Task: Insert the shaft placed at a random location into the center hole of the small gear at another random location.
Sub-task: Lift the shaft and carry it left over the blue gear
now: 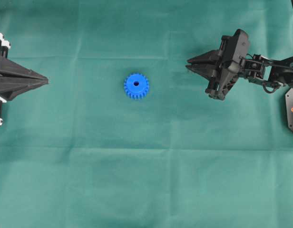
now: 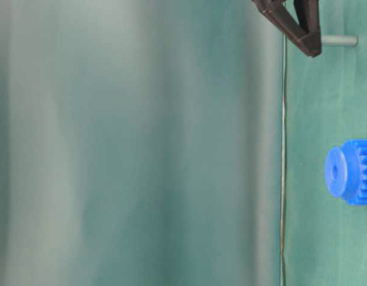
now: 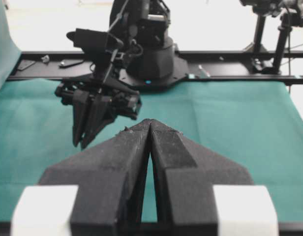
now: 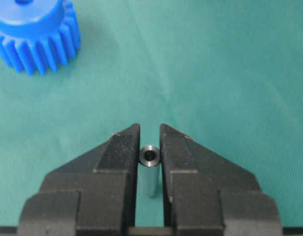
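Shaft (image 4: pixel 150 157) sits upright between the two fingers of the right pincer (image 4: pixel 150 135), shiny round end facing the wrist camera; we see the fingers narrowed onto it, touching on both sides, so we read it as gripped. In the table-level view the same shaft (image 2: pixel 338 40) pokes out from the pincer tip at the top right of the frame, lying against the green cloth.

Overhead, we find the right pincer (image 1: pixel 190 63) in the upper right of the frame, tips pointing toward centre. Small gear (image 1: pixel 136 86) lies flat a little left of centre on the green-covered counter (image 1: pixel 146 180), well apart from that pincer. Its center hole (image 1: pixel 136 83) shows as a dark dot in the raised hub. In the right wrist view the gear (image 4: pixel 36 34) is in the upper left corner, teeth clear.

Left pincer (image 1: pixel 45 81) sits at the left edge overhead, well apart from the gear. From its own wrist camera we see its fingers (image 3: pixel 127 162) pressed together with only a thin seam between, nothing in them (image 3: pixel 150 123).
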### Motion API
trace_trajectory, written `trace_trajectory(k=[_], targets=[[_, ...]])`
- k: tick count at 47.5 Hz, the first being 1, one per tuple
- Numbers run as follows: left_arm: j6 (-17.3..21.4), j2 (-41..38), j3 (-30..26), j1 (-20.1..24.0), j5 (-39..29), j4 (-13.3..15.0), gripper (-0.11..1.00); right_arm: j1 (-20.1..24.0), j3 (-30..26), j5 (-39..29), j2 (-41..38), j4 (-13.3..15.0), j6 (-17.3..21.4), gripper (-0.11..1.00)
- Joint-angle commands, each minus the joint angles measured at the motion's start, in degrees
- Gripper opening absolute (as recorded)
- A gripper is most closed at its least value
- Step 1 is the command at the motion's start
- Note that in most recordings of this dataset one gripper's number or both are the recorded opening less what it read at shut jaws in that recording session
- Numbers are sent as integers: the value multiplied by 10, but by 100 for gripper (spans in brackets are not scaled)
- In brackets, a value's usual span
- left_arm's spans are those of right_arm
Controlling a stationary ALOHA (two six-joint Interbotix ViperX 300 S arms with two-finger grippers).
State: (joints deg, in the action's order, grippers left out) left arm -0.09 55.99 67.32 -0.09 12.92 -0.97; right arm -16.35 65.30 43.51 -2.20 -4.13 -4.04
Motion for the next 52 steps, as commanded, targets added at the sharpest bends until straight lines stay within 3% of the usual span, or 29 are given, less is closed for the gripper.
trace_trajectory(k=[1,15,35,52], targets=[[-1,-5,-10,-1,3,-2,0,-2,-12,-21,43,0,-6,12],[0,-5,-11,-1,3,-2,0,-2,-29,-168,159,9,-9,12],[-1,-6,-11,-1,3,-2,0,1,-35,-171,156,9,-7,12],[-2,-7,-10,-1,-2,-2,0,45,-121,-175,80,8,-5,12]])
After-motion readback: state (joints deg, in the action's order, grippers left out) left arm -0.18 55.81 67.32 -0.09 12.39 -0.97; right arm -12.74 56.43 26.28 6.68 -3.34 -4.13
